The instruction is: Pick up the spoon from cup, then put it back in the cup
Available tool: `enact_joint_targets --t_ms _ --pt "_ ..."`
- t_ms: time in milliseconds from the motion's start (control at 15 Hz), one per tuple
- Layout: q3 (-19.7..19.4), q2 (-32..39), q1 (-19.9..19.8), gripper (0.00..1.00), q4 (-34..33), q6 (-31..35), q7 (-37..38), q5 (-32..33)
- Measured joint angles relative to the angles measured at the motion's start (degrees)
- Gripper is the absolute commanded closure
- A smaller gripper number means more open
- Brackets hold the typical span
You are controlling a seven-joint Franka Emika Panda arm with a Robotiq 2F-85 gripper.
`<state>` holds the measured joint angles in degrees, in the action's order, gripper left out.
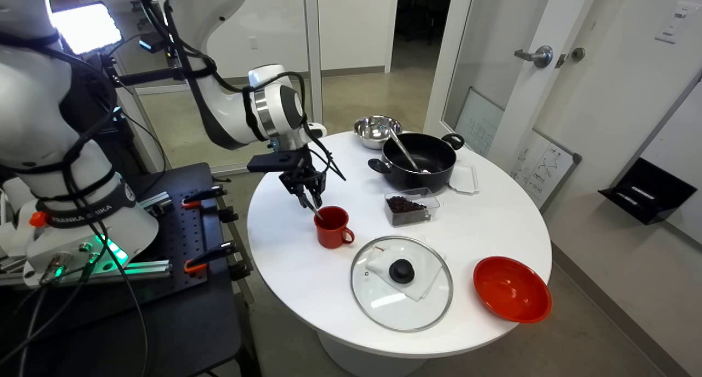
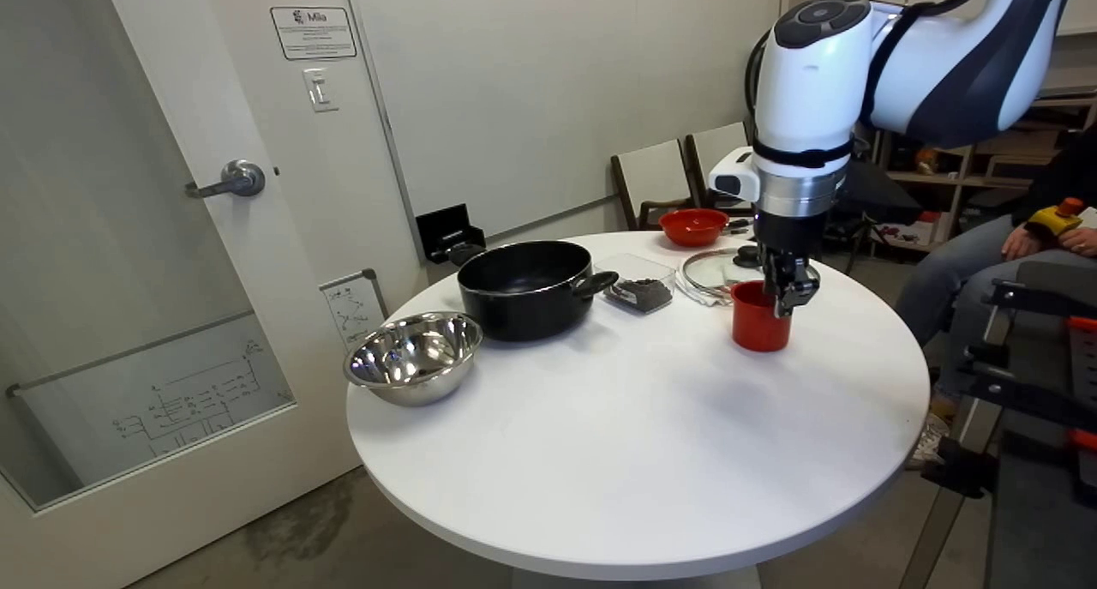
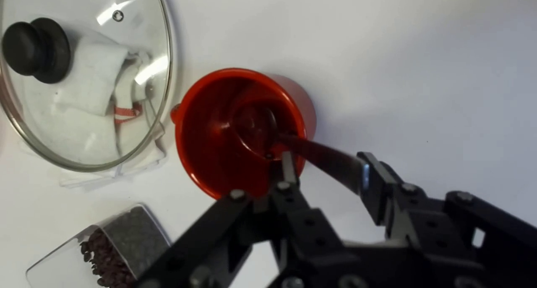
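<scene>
— How does your spoon (image 3: 323,156) sit?
— You have one, slim-handled, leaning inside your single red mug (image 1: 332,234). Your jaws stand apart, the spoon's top beside one finger (image 3: 379,191).
— Your white worktop (image 2: 634,443)?
— One round glass lid (image 1: 402,289), one black pot (image 2: 527,315), one shiny metal bowl (image 2: 420,390), one smooth red bowl (image 1: 513,289).

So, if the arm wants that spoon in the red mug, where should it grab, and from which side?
Probably the upper handle of the spoon, from above, over the side of the mug away from the mug's own handle. The spoon's bowl sits inside the mug, while its slim, tilted handle reaches out past the rim toward the open gripper.
</scene>
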<state>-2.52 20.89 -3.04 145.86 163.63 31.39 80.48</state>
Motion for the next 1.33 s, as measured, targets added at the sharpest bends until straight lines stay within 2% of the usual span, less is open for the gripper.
enact_joint_targets --t_ms 200,267,667,1333 --pt "0.0 0.0 0.0 0.03 0.0 0.0 -0.5 -0.36" --pt "0.0 0.0 0.0 0.01 0.0 0.0 -0.77 -0.51" --pt "0.12 -0.64 0.0 0.0 0.14 0.0 -2.66 -1.46" --pt "0.83 -5.57 0.02 0.0 3.56 -0.08 -5.54 -2.72"
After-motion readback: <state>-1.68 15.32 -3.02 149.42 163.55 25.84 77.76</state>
